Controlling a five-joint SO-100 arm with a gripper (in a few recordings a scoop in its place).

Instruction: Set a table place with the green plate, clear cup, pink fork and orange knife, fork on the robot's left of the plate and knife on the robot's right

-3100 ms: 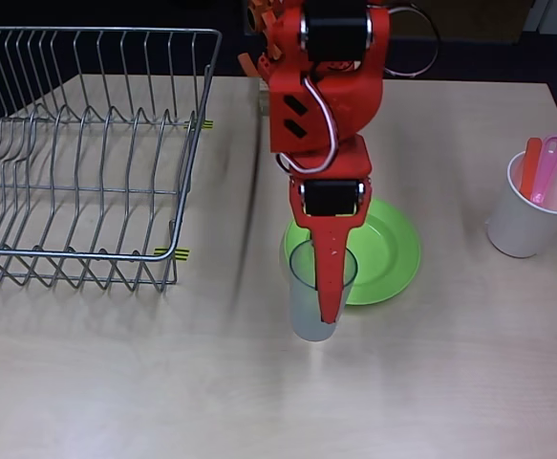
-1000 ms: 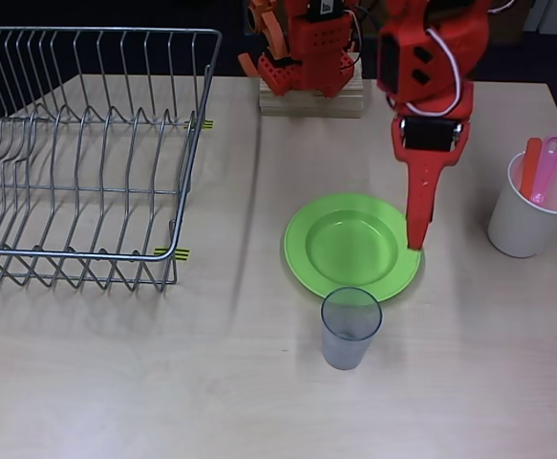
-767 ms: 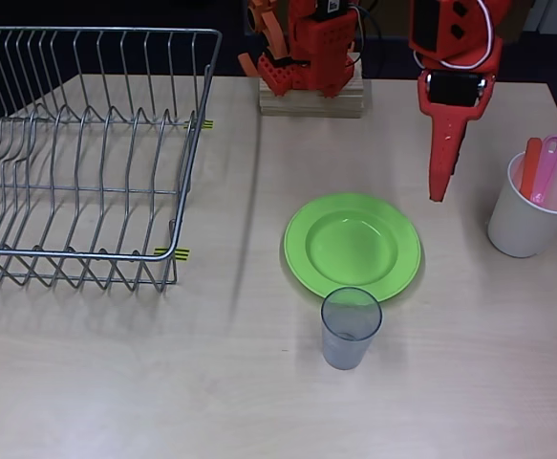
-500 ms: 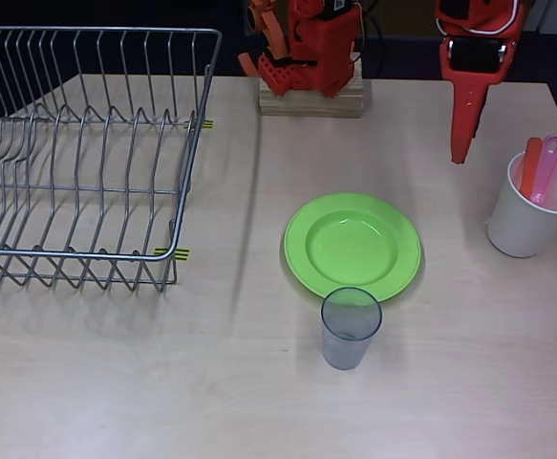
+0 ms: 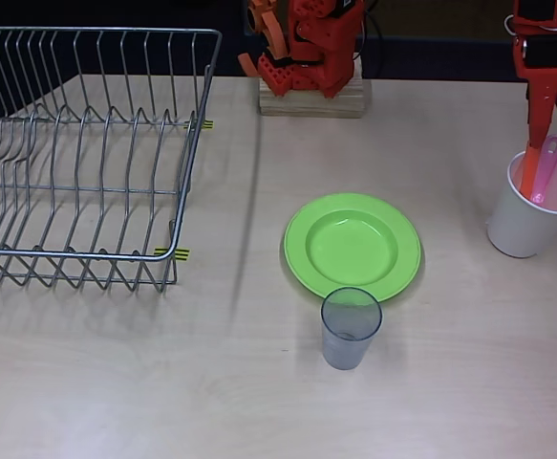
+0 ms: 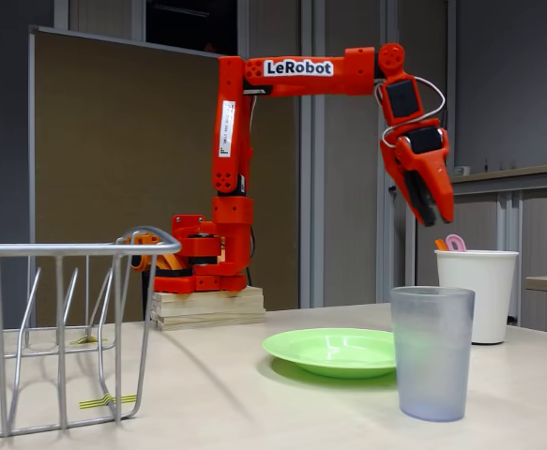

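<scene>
I have left the clear cup (image 5: pixel 351 327) standing beside the green plate (image 5: pixel 353 245); my gripper (image 5: pixel 534 143), partly open and empty, now hangs above the pink fork (image 5: pixel 546 170).

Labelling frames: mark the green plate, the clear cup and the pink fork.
green plate (image 5: pixel 353 245), overhead view, centre of its well.
clear cup (image 6: pixel 432 352), fixed view, mid side wall.
pink fork (image 5: pixel 546 172), overhead view, handle above the white cup.

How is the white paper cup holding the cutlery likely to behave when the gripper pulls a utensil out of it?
The white paper cup looks thin-walled and light, so it may shift or tip if the pink fork or orange knife drags on its rim. Both utensils lean against one side, probably adding to that tendency. The gripper hangs above it, so a straight upward pull seems safest.
</scene>
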